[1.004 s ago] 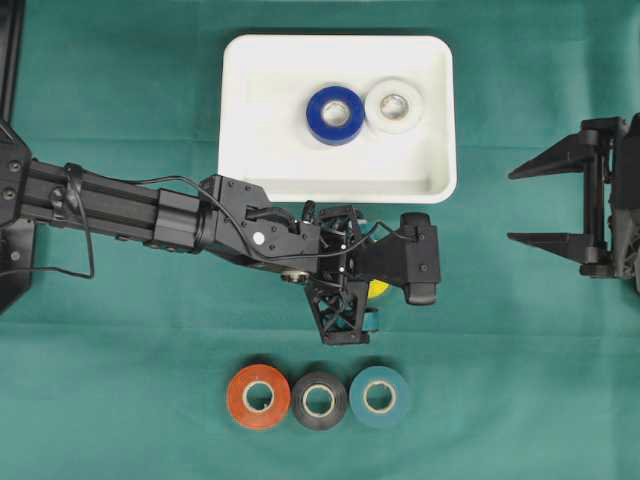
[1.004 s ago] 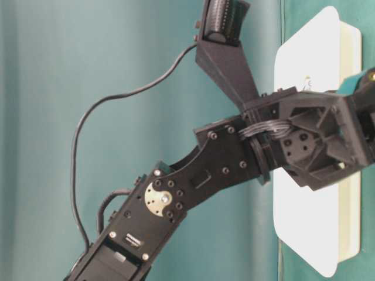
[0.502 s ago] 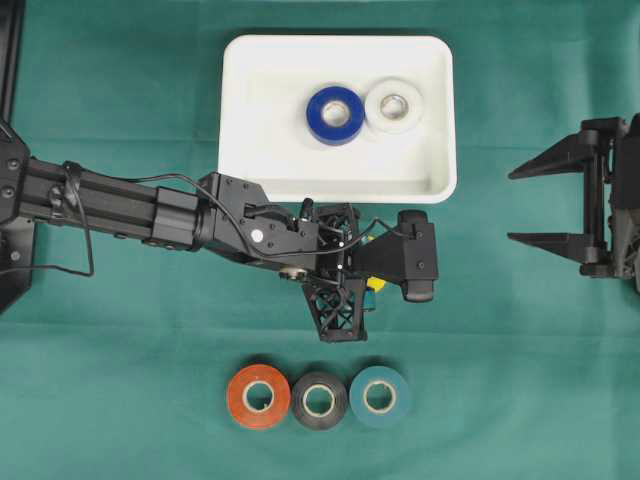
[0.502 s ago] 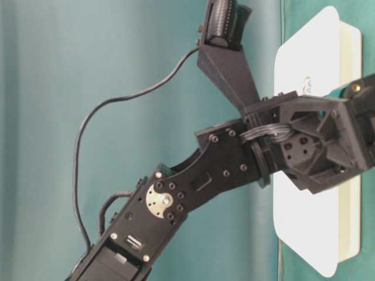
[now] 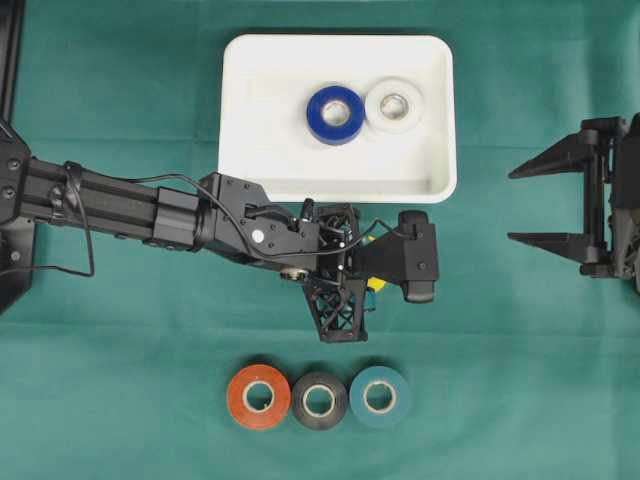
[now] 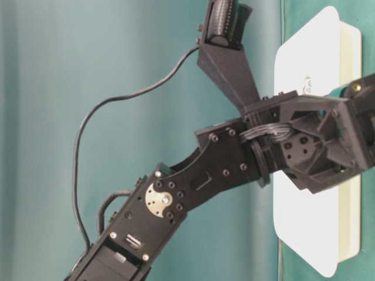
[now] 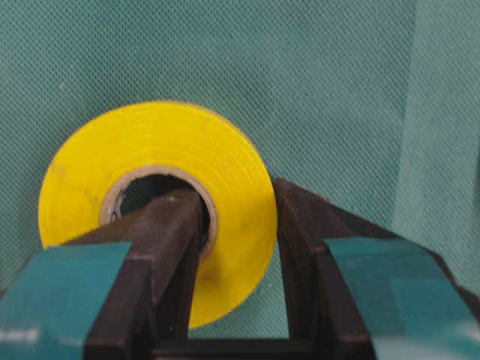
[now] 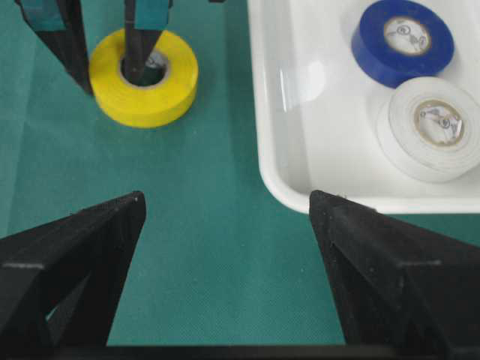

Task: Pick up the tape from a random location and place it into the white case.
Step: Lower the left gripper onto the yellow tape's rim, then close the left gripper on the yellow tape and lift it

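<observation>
A yellow tape roll [image 7: 150,142] lies flat on the green cloth just in front of the white case [image 5: 337,190]. My left gripper [image 7: 232,202] is shut on it. One finger [image 8: 139,45] stands inside the core and the other finger [image 8: 71,45] presses the outer wall. From overhead only a sliver of the yellow roll [image 5: 377,284] shows under the left wrist. The case holds a blue roll [image 5: 335,114] and a white roll [image 5: 393,105]. My right gripper [image 5: 512,207] stays open and empty at the right edge, facing the case.
Three rolls sit in a row near the front: orange [image 5: 258,396], black [image 5: 319,400] and teal [image 5: 380,397]. The left arm stretches in from the left, with a loose cable [image 6: 88,146] looping beside it. The case's near rim [image 8: 270,112] is close to the yellow roll.
The left gripper's jaws have closed onto the yellow roll's wall within the last second. Since half a second ago nothing has shifted. The right arm has not moved.
</observation>
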